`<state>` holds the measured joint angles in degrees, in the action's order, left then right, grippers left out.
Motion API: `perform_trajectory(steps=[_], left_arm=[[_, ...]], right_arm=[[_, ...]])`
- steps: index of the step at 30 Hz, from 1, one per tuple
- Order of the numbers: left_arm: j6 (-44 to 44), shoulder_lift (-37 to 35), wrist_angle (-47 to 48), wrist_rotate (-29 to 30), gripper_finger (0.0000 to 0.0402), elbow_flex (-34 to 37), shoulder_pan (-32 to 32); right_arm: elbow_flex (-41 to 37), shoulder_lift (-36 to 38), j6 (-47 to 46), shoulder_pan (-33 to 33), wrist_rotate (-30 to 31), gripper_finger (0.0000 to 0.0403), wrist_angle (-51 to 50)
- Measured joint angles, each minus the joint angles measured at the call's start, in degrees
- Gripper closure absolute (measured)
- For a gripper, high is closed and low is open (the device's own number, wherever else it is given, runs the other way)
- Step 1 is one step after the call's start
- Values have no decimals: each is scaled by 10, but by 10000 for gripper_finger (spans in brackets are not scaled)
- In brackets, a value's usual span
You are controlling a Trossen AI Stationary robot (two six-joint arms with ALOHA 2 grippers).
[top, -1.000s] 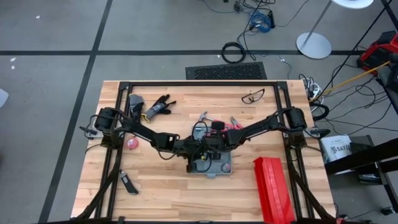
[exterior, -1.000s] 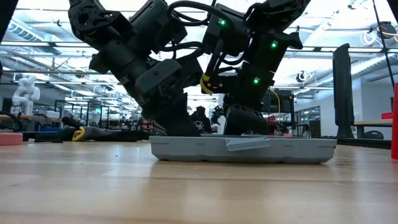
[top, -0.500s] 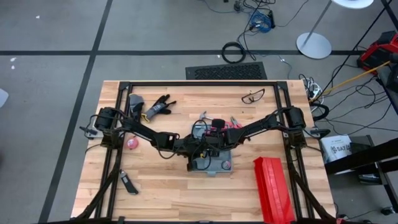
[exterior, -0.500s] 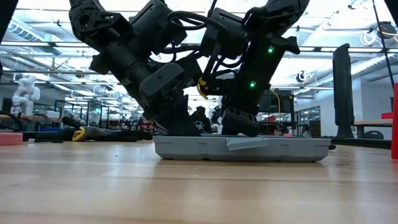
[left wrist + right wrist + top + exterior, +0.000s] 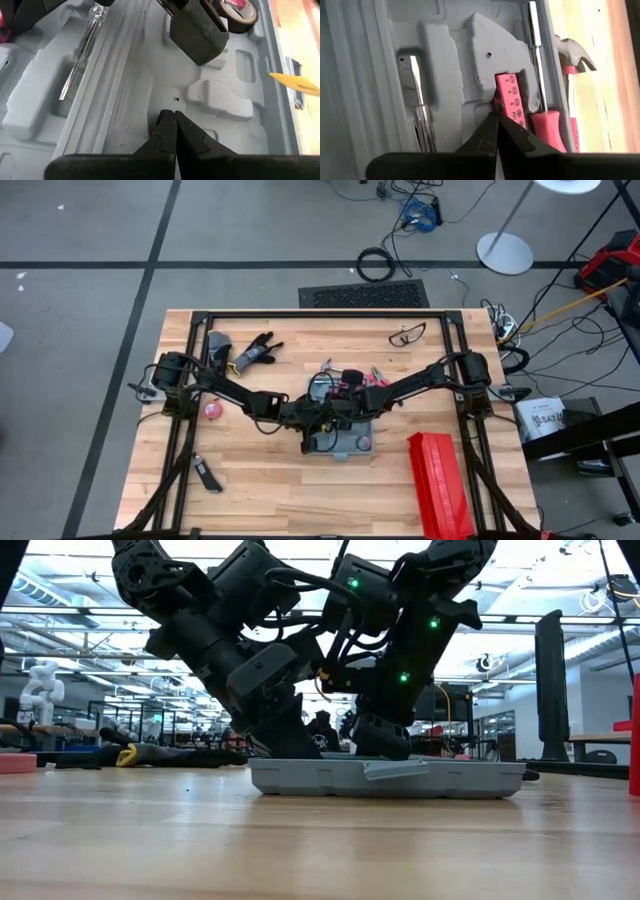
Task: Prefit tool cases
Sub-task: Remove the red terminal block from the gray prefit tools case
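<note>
Since the earlier frames, the right gripper has shifted slightly toward the table's far side and the tool case has slid a little with it.

High view: the case lies flat at mid-table, just left of the long red box. The left gripper and right gripper are both over it, probably so each can press tools into their slots. Black gloves and safety glasses lie well apart, near the far edge.

Low view: the case sits level on the wooden table, a shallow blue-grey tray with rounded corners; both arms come down into it.

Left wrist view: the left gripper, fingers pinched together and empty, points at the grey moulded floor. A clear-handled screwdriver lies in a long slot; a tape roll sits in a corner recess.

Right wrist view: the right gripper, likewise closed and empty, sits beside a pink bit holder. A pink-handled driver rests in a slot; a hammer lies outside the case wall.
</note>
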<state>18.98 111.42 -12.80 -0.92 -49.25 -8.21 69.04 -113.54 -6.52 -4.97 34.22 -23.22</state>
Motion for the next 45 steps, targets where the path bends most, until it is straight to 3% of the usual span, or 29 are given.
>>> perform_trajectory(steps=[6,14,16,19,26,32,45], left_arm=[[-4,1,-5,-16,401,-2,-2],[-4,2,-10,-20,401,-2,-4],[-3,2,-10,-15,401,-2,-6],[0,2,-10,-11,401,-2,-9],[2,2,-13,-4,401,-2,-13],[2,2,-14,-4,401,-2,-13],[6,2,-16,0,401,-1,-13]], right_arm=[[6,42,-14,5,30,403,24],[7,102,-9,13,4,403,5],[5,104,-24,26,-38,403,-19],[0,101,-50,49,-146,403,-33],[-73,92,-60,77,-283,403,105],[-111,83,-63,78,-277,403,161],[-115,73,-56,85,-203,403,206]])
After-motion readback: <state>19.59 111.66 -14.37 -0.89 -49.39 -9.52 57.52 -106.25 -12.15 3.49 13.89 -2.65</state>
